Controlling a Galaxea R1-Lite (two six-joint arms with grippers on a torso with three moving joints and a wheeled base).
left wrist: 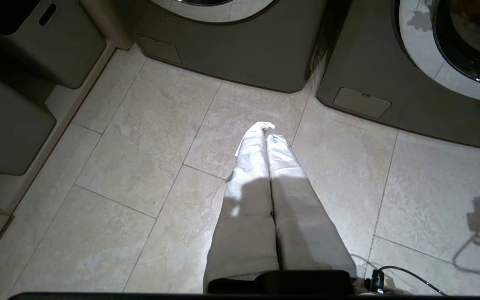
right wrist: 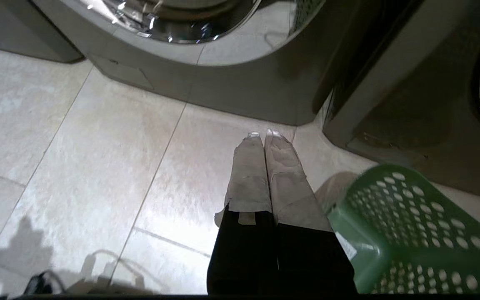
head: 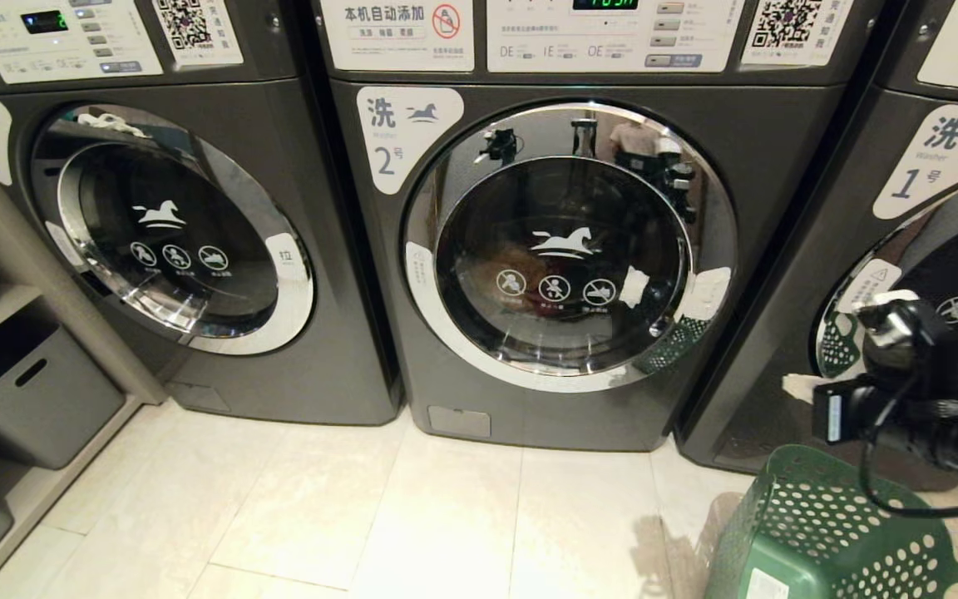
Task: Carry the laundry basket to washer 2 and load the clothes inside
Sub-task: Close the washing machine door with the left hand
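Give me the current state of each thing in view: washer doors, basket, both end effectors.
Dark grey front-load washer 2: round chrome-rimmed door shut, reddish clothes dimly visible behind the glass.
Grey washer 3: door shut.
Grey washer 1: door state unclear.
Dark green perforated plastic laundry basket: on the floor, tilted, contents not visible.
Left end effector: shut, empty, above the tiles.
Right end effector: shut, empty, beside the basket.

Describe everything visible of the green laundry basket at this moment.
The laundry basket is dark green plastic, its walls pierced all over with round holes, with a flared rim and a cut-out handle at one side. A small white label sits on its wall. It stands on the tiled floor before the washer marked 1, to the right of washer 2. No gripper touches it. Its inside is not visible.
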